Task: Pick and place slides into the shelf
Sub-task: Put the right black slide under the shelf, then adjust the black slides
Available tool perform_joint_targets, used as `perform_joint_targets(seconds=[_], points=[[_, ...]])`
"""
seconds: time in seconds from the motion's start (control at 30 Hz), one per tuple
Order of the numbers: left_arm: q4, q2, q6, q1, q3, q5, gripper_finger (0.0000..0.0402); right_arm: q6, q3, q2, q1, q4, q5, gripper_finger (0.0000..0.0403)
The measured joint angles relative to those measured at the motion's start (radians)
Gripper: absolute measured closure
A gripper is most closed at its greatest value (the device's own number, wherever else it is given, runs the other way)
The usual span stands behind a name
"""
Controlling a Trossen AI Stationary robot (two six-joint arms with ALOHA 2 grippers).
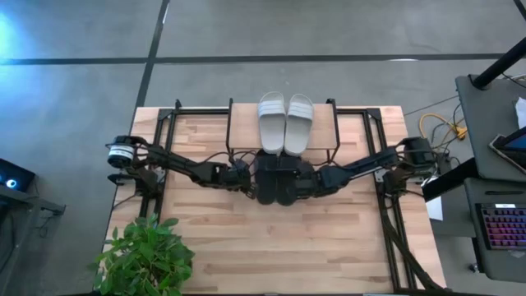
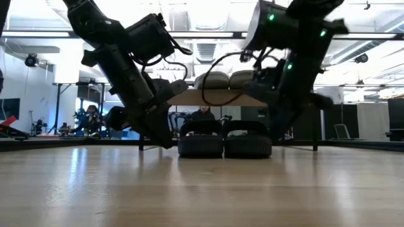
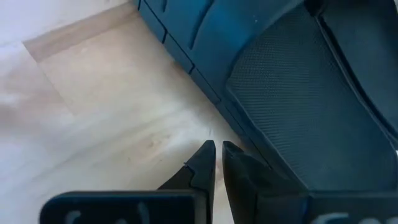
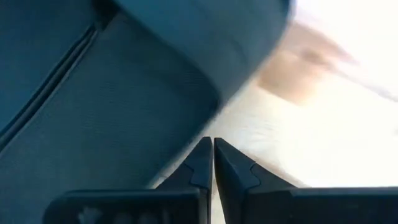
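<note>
The black slides lie side by side on the desk, just in front of the shelf, their long axes running front to back; seen from above, their far ends reach under the shelf's front edge. From table height they stand flat on their soles, straps arched upward, and which end is toe and which heel cannot be made out in that view. The light grey slides sit as a pair on top of the shelf, parallel to the black pair, straps toward the far side, near ends hanging a little past the plank's front edge.

The left gripper is at the left flank of the black pair and the right gripper at its right flank, each low over the desk. In the left wrist view the jaws are nearly pressed together, only a thin slit between the fingertips, beside the sole edge of a black slide, gripping nothing. In the right wrist view the jaws are likewise closed to a hairline gap, fingertips next to a blurred black slide.

From above, both grippers merge with the dark sandals, so whether they touch is unclear. A potted plant stands at the desk's near left corner.
</note>
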State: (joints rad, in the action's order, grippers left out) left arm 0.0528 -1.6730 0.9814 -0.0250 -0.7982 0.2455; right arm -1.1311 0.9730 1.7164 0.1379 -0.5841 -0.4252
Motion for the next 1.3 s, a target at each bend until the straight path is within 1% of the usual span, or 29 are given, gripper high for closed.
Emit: perform_joint_targets(seconds=[0.17, 0.37, 0.47, 0.6, 0.77, 0.93, 1.0, 1.07, 1.17, 1.23, 1.3], points=[[-0.018, 0.004, -0.004, 0.006, 0.000, -0.002, 0.0387, -0.091, 0.042, -0.054, 0.049, -0.172, -0.104, 0.0394], [-0.062, 0.004, -0.054, 0.013, -0.001, -0.006, 0.0387, -0.212, 0.072, -0.119, 0.113, -0.357, -0.177, 0.0394], [-0.083, 0.005, -0.057, 0.029, 0.000, -0.005, 0.0387, -0.249, 0.081, -0.136, 0.137, -0.398, -0.183, 0.0394], [-0.150, -0.007, -0.107, 0.046, 0.000, -0.006, 0.0387, -0.272, 0.093, -0.138, 0.163, -0.420, -0.198, 0.0394], [-0.154, -0.007, -0.109, 0.055, -0.004, -0.017, 0.0387, -0.276, 0.102, -0.130, 0.178, -0.443, -0.195, 0.0394], [-0.150, -0.006, -0.154, 0.054, -0.003, -0.094, 0.0387, -0.274, 0.098, -0.132, 0.185, -0.467, -0.154, 0.0394], [-0.144, 0.000, -0.154, 0.051, -0.001, -0.126, 0.0387, -0.235, 0.098, -0.133, 0.192, -0.442, -0.103, 0.0394], [-0.106, 0.023, -0.155, 0.042, 0.000, -0.158, 0.0387, -0.188, 0.097, -0.134, 0.205, -0.386, -0.025, 0.0394], [-0.043, 0.069, -0.155, 0.011, 0.001, -0.167, 0.0387, -0.165, 0.091, -0.132, 0.236, -0.278, 0.061, 0.0394], [-0.011, 0.110, -0.155, -0.017, 0.005, -0.167, 0.0387, -0.189, 0.079, -0.131, 0.255, -0.186, 0.091, 0.0394], [-0.013, 0.148, -0.153, -0.056, 0.005, -0.167, 0.0387, -0.233, 0.060, -0.130, 0.269, -0.100, 0.093, 0.0394]])
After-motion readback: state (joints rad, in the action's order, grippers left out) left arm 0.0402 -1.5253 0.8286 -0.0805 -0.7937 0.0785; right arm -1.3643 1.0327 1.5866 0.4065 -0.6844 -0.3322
